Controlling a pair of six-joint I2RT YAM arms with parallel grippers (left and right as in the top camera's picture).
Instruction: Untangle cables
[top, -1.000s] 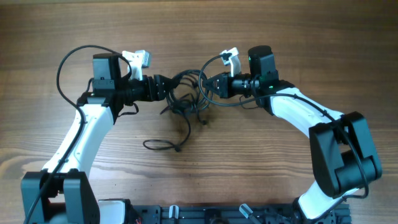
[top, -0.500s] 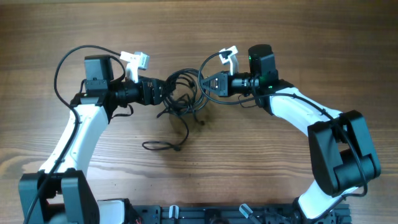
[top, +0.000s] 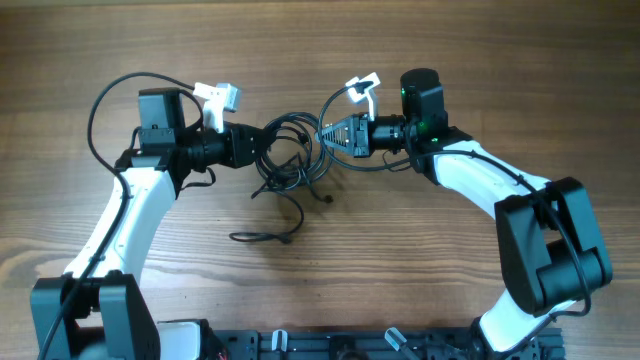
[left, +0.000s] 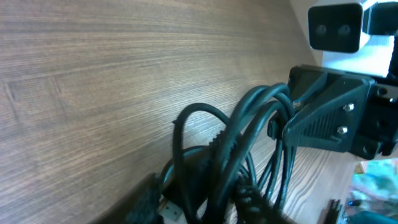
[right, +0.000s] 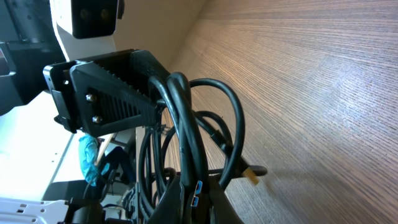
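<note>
We see the cables (top: 290, 150) bunched in a knot of overlapping loops held up above the table (top: 420, 290), toward twelve o'clock from its middle, between the two tools. The right gripper (top: 328, 135) comes in from three o'clock with its jaws together, clamped on several strands at the knot's edge; the left wrist view shows the cords running straight into its tip. The left gripper (top: 262, 148) reaches in from nine o'clock and its tip is buried in the loops. We cannot tell whether its jaws are apart or have bitten on a cord, since the strands hide the gap in every view. A loose loop (top: 262, 236) trails out at about seven o'clock from the knot and lies flat on the wood, well apart from both tools. The danger we see is that the right side holds a handful rather than one cord. Should the left side also catch more than one strand, drawing the tools apart toward nine and three o'clock would cinch the knot tighter instead of opening it. A strand could also ride up around a finger and drag the whole bundle along.
</note>
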